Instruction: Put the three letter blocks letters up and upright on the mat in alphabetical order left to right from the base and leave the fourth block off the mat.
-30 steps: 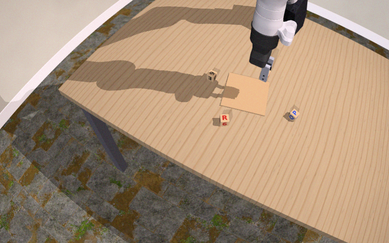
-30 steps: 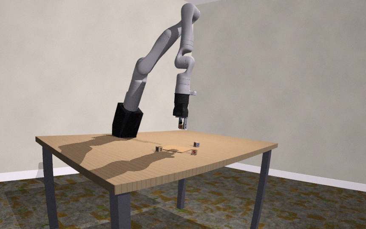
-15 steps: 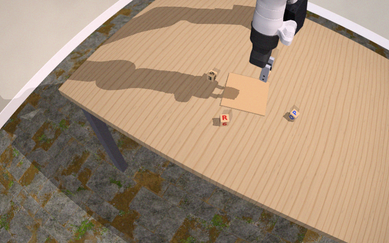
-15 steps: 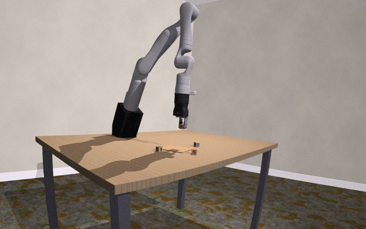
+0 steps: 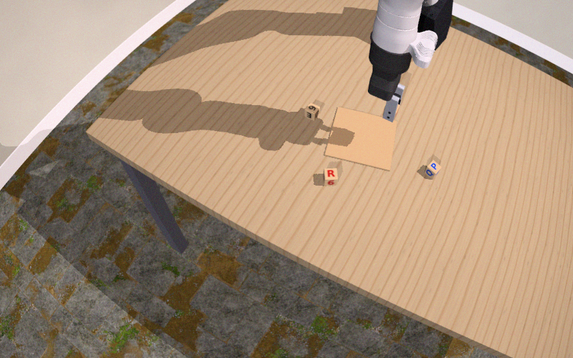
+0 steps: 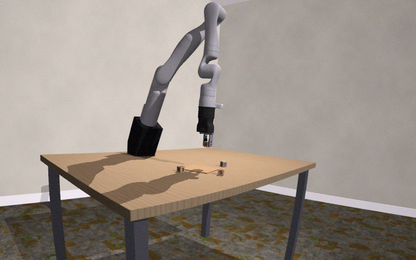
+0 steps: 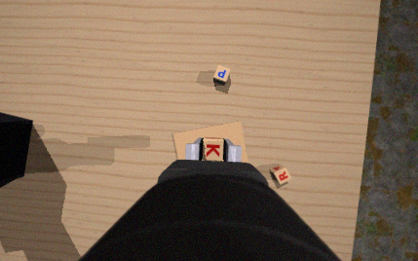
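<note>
My gripper is shut on the K block, in the air above the mat. The red K is on top, turned sideways in the wrist view. The held block is hidden in the top view. The R block lies off the mat, red R on top. The P block lies off its other side, blue P on top. The black-marked block has a digit on top and is off the mat.
The wooden table carries everything. The black robot base stands on the table. The table's edge runs beyond the R block, at the right of the wrist view.
</note>
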{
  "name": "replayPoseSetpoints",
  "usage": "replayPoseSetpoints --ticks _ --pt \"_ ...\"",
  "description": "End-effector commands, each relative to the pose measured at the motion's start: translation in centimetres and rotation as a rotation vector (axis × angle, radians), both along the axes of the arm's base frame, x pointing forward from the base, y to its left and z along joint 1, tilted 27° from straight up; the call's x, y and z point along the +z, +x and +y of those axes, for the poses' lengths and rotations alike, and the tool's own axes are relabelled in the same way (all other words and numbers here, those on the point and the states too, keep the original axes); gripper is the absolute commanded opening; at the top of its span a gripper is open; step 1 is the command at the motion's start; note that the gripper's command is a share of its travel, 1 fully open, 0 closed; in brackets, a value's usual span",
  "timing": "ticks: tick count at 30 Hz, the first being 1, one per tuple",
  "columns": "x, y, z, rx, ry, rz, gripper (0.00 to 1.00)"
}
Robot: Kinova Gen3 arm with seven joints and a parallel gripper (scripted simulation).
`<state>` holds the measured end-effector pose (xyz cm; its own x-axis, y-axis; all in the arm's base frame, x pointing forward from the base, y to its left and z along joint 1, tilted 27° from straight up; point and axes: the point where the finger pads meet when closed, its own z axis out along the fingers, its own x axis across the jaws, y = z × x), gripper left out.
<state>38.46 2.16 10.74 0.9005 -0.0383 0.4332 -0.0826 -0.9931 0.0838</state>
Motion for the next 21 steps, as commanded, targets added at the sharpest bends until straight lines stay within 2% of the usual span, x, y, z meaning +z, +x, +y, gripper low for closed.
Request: replayPoseSetpoints --ticks 1,21 --pt "0.1 0.3 -0.4 -0.005 -0.002 -0.012 0.49" --pt "-1.2 0.7 -0.6 -0.005 -0.002 -0.011 0.49"
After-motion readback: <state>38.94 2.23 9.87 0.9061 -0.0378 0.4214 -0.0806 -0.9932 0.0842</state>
